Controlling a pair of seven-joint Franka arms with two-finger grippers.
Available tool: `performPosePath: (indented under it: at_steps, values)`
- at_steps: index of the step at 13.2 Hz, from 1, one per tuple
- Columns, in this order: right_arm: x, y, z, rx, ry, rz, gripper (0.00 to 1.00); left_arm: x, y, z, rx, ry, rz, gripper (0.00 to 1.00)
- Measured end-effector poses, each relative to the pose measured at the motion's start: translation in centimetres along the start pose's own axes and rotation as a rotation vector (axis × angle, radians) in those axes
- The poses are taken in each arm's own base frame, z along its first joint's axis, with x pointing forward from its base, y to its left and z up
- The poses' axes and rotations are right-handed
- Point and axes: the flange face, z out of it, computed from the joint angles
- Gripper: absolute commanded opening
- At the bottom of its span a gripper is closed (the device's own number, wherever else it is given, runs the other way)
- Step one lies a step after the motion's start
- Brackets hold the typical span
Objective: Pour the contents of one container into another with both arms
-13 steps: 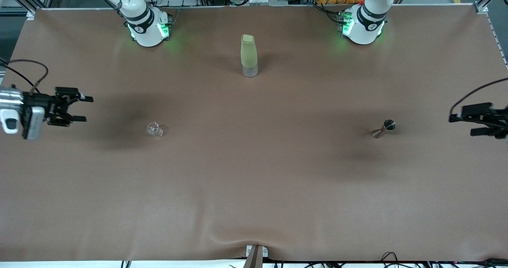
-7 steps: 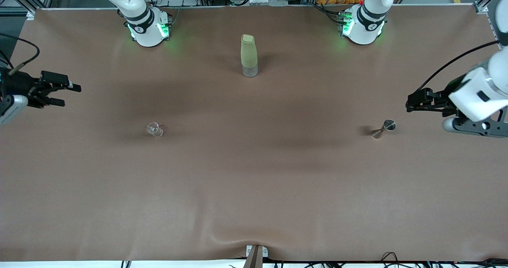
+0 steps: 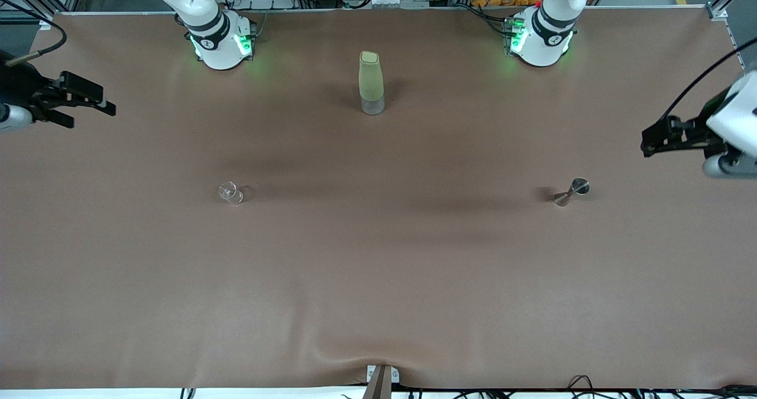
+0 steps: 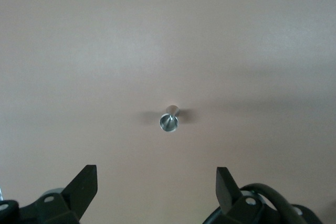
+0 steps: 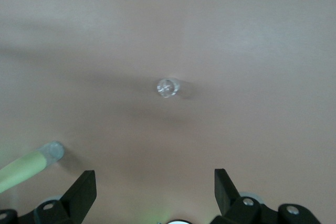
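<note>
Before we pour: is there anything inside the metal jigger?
In the left wrist view the metal jigger stands upright on the brown table; its open cup looks shiny and empty. Its lower cup, against the table, is hidden.

We look straight down on the brown table, which fills the frame. Near the centre, slightly below the middle, stands a small metal jigger, upright, its open round mouth facing us, with a soft shadow stretching out on either side. Along the bottom edge we see the left gripper: its two black fingers rise at lower left and lower right, spread wide apart with bare table between them. Nothing is held, and the jigger sits well apart from them.
</note>
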Motion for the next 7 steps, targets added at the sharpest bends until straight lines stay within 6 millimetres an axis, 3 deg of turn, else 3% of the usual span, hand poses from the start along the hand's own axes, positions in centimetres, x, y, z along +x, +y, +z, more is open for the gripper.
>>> performPosePath:
  at_steps: [3,7]
  values:
    - [-0.2,0.2,-2.3,-0.072,0.026,0.019,1.00,-2.7,1.3,-0.5,0.014,-0.005,-0.034,1.00]
    - [1.1,0.5,-2.7,-0.099,0.035,0.042,1.00,-4.7,-1.8,0.2,-0.047,0.000,-0.106,1.00]
